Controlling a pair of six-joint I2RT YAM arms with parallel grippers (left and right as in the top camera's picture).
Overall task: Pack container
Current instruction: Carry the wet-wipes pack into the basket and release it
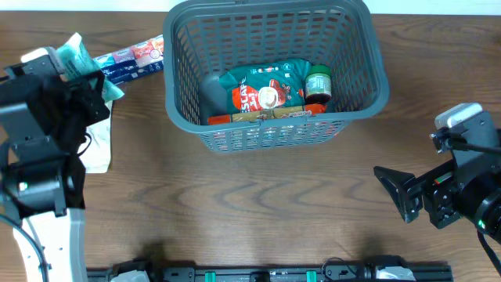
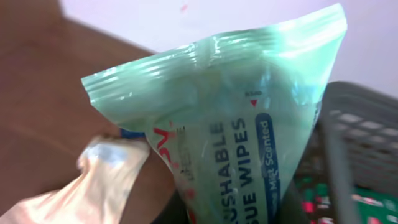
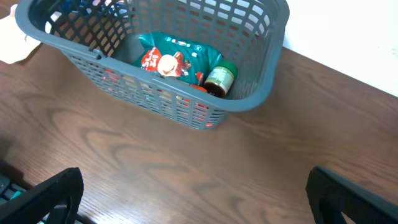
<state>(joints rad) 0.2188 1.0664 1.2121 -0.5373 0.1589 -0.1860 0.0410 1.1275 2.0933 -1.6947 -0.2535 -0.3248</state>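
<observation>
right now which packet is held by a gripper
The pale green flushable wipes packet, clamped in the left gripper. The teal snack bag lies inside the container and the blue-and-red packet lies on the table.

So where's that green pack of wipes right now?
In the overhead view the green wipes pack is far left, apparently gripped in the jaws of the left arm, beside the blue packet and left of the container.
</observation>
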